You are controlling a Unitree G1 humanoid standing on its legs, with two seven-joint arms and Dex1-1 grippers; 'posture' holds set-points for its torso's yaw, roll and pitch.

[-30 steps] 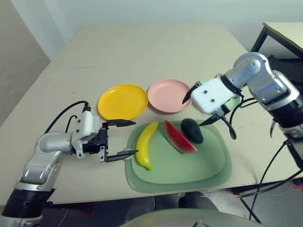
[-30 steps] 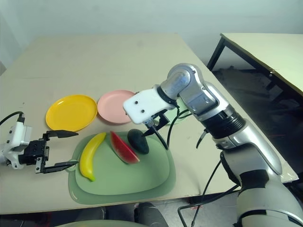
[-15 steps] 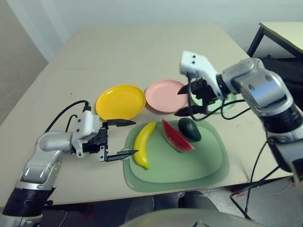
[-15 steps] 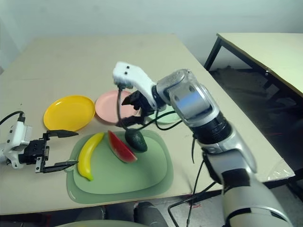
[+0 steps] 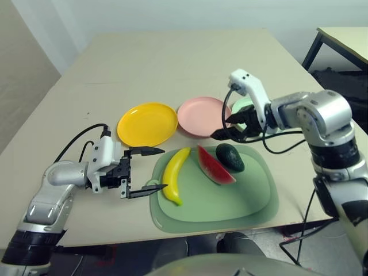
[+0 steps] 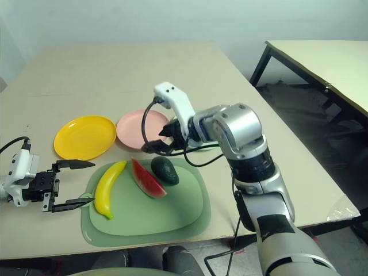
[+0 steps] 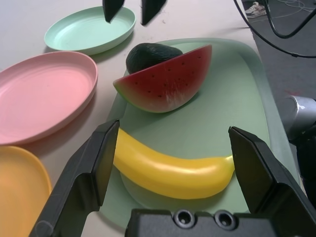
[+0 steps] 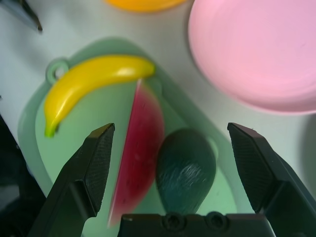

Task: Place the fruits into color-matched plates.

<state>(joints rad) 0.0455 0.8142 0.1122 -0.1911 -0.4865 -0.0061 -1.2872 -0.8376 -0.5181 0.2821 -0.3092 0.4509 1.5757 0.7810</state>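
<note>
Fruits, three total, sit on the green mat point(image 5: 253, 201): banana point(image 5: 175, 175), watermelon wedge point(image 5: 215, 167), avocado point(image 5: 230, 157). Three plates too: yellow point(image 5: 147, 123), pink point(image 5: 198, 114), mint point(image 5: 244, 106).

Left wrist view: left gripper point(image 7: 177, 163) spread wide, banana lying crosswise between its fingers.

Right wrist view: right gripper point(image 8: 180, 165) spread, above the avocado, narrow end away from the pink plate.

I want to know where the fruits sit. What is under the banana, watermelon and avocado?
A pale green cutting mat lies under the banana, watermelon wedge and avocado. The table under the mat is covered there.
</note>
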